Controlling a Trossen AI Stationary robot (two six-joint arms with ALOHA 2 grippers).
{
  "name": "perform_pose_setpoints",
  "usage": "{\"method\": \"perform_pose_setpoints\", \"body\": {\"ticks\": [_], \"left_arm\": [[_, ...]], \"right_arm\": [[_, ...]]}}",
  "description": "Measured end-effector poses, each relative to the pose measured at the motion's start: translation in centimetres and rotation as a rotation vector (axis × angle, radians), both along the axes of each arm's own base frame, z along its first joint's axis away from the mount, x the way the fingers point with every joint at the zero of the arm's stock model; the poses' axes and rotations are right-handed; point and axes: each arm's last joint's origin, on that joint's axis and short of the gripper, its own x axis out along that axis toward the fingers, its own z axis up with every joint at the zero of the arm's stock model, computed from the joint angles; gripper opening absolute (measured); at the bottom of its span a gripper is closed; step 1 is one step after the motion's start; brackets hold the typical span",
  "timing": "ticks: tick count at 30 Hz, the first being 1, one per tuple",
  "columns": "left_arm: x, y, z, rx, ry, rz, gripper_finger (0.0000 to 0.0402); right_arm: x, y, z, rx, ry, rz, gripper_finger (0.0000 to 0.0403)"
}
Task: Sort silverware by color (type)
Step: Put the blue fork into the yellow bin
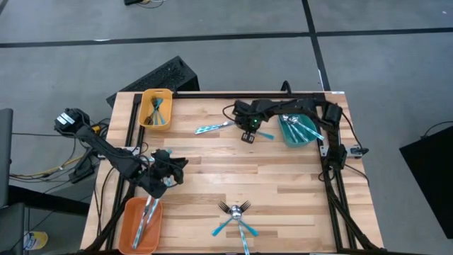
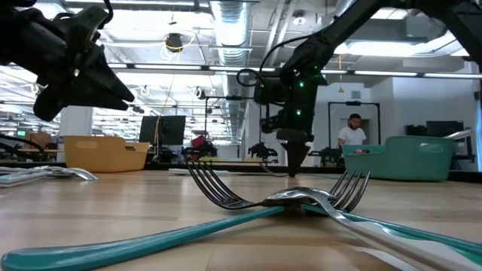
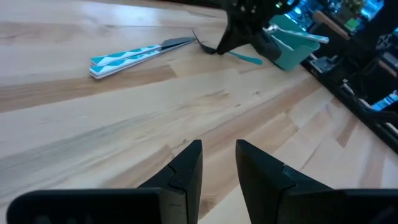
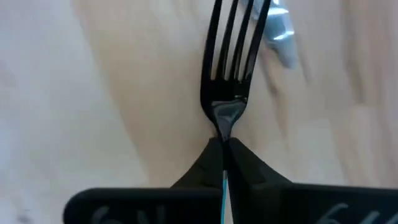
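High view is showing the right gripper (image 1: pixel 249 132) sitting at one o'clock from the table's (image 1: pixel 283 191) middle, beside the teal tray (image 1: pixel 291 139); two forks (image 1: pixel 236 210) are lying at six o'clock; the left gripper (image 1: pixel 167 178) is hovering at nine o'clock above the orange tray (image 1: pixel 127 234). Left wrist view is showing its fingers (image 3: pixel 189 163) narrowly parted, holding nothing. Right wrist view is showing jaws pinching a fork (image 4: pixel 231 62).
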Motion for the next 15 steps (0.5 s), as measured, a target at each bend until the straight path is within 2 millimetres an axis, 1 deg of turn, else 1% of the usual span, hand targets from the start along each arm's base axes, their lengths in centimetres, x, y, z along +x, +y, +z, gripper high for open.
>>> {"method": "perform_pose_setpoints", "body": {"ticks": [2,5,8,12,15], "left_arm": [[0.1,-0.1,0.1,0.002,-0.005,-0.013,0.0084],[0.5,-0.3,0.4,0.017,-0.021,-0.039,0.0084],[0.8,-0.5,0.7,0.046,-0.032,-0.062,0.0084],[1.1,-0.7,0.7,0.059,-0.033,-0.078,0.0084],[1.2,-1.0,0.3,0.051,-0.017,-0.092,0.0084]], "right_arm": [[0.4,0.9,0.6,0.018,-0.049,0.034,0.0025],[1.5,2.1,2.7,0.012,-0.201,0.089,0.0028],[2.9,3.1,4.6,-0.043,-0.433,0.108,0.0018],[4.6,4.2,5.8,-0.098,-0.732,0.096,0.0016],[5.6,5.1,6.9,-0.135,-0.896,0.124,0.0017]]}}
